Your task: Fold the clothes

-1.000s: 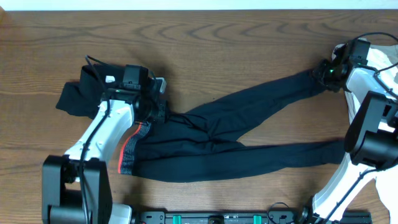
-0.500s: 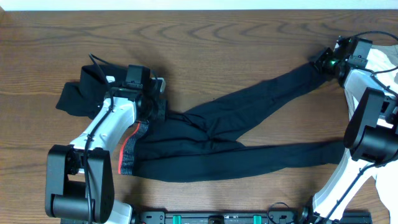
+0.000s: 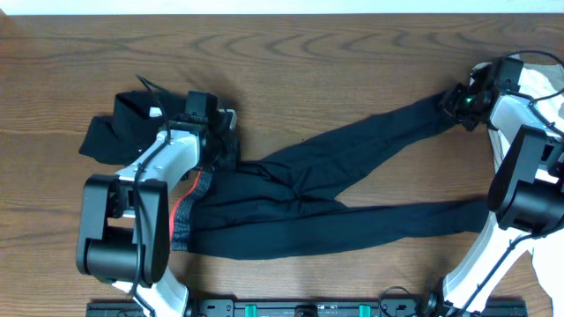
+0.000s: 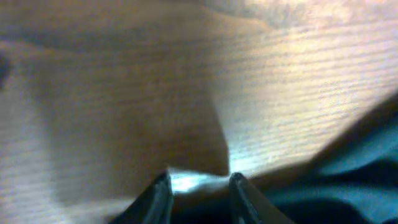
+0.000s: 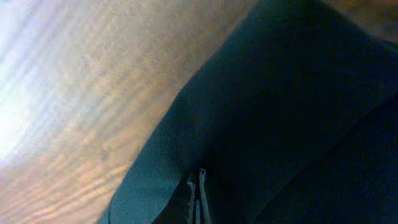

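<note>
- Trousers (image 3: 335, 189): lie flat on worktop (image 3: 308, 53), unfolded. Legs splay in a V toward the right; upper leg runs up to the right edge, lower leg lies near the front edge. Orange-red/grey waistband (image 3: 181, 216) at left, by the left arm.
- Progress: early stage, by judgement. No fold visible and legs not yet aligned one on the other. Legs need bringing together, then folding lengthwise.
- Other clothes: black garment (image 3: 110, 132) bunched at far left, partly under the left arm. White garment (image 3: 542, 84) at far right edge, behind the right arm. Neither is folded.
- Right pincer (image 5: 196, 186): tips closed together, pinching dark fabric at the cuff end of the upper leg.
- Left pincer (image 4: 199, 186): fingers part-open with a clear gap, low over the worktop just beside the waist end of the trousers. Nothing seen gripped; view is blurred.
</note>
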Motion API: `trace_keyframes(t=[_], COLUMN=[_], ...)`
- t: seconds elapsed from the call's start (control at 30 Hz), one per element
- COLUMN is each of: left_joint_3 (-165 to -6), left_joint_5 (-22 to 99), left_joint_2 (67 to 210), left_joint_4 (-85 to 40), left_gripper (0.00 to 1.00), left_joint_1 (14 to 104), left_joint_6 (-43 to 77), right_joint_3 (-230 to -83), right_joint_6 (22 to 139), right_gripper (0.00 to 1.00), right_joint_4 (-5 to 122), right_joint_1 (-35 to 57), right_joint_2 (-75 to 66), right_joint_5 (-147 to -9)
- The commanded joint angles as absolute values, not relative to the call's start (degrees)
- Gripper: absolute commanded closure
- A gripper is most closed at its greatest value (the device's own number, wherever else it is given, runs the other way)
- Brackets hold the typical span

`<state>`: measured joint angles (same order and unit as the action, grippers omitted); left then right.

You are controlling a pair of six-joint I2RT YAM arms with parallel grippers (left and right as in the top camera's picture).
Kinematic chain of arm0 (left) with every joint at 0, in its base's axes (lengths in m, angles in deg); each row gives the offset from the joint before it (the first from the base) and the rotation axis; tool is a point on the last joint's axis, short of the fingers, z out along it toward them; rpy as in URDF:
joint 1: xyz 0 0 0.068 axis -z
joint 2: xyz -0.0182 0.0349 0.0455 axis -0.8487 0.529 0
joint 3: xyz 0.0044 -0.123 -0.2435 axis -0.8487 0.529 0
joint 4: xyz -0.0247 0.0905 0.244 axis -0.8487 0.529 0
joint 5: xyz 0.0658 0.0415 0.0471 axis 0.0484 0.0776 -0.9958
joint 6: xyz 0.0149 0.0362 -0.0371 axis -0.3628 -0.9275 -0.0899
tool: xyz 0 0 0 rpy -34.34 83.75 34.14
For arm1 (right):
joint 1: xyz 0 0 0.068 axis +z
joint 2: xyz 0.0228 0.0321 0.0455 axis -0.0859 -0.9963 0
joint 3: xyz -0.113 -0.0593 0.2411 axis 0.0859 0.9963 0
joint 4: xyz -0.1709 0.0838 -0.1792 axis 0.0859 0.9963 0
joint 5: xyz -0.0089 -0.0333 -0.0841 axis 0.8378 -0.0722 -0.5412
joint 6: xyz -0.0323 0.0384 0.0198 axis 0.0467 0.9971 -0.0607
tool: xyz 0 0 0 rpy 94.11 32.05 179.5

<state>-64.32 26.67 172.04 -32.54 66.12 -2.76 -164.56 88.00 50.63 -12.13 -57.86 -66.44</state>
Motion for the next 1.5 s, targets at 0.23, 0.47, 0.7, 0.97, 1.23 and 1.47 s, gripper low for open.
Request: trace_keyframes(t=[0.23, 0.47, 0.7, 0.97, 1.23, 1.47], left_joint_3=[-65.1, -73.8, -85.0, -85.4, -79.8, -78.1], left_joint_5=[19.9, 20.0, 27.6, 33.6, 28.9, 27.1], left_joint_2=[175.2, 175.2, 174.2, 172.8, 174.7, 180.1], left_joint_4=[-46.8, -43.4, -24.9, -8.6, -8.4, -12.4], left_gripper=[0.88, 0.88, 0.71, 0.68, 0.65, 0.70], left_joint_1=[66.1, 66.1, 66.4, 71.3, 79.7, 81.8], left_joint_6=[6.8, 7.2, 1.2, -6.1, -10.7, -11.6], right_joint_3=[-163.1, -163.1, -163.1, -163.1, -163.1, -163.1], right_joint_6=[89.4, 90.7, 89.0, 80.5, 80.5, 80.6], right_gripper=[0.99, 0.99, 0.98, 0.74, 0.72, 0.74], right_joint_4=[64.7, 70.5, 73.2, 74.4, 76.9, 77.5], right_joint_1=[-13.5, -16.6, -19.7, -19.0, -17.8, -17.8], right_joint_2=[-59.3, -57.7, -47.3, -33.4, -31.7, -31.7], right_joint_5=[-86.9, -88.1, -83.9, -77.0, -77.0, -77.0])
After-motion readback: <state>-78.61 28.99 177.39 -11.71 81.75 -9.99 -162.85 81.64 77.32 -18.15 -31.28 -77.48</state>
